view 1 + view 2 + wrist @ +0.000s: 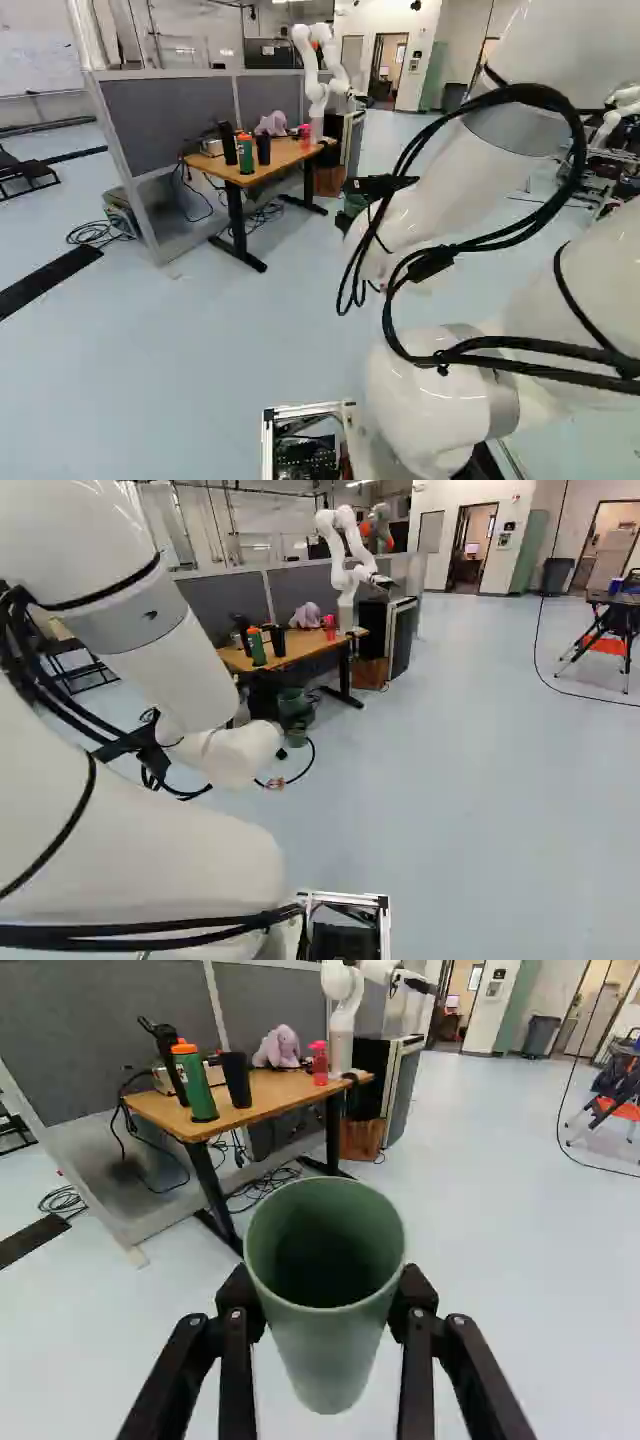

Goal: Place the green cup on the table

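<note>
The green cup point(325, 1365) is clamped between both fingers of the hand point(326, 1290), its open rim facing the wrist camera, apart from the tabletop point(262, 1102). Taking twelve as straight ahead of the hand, the tabletop lies toward eleven, bearing a green bottle point(194, 1085), black tumbler point(237, 1080) and plush toy point(280, 1048). The pink bottle point(319, 1065) stands near twelve; a bin point(540, 1035) is at one.

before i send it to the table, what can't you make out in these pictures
- Bottom of the green cup: wrist view, lost in shadow inside its walls.
- Pads of the gripper: wrist view, hidden by the cup between the fingers.
- Part of the pale box on the table: wrist view, behind the bottles.
- Contents of the black tumbler: wrist view, too small and dark.
</note>
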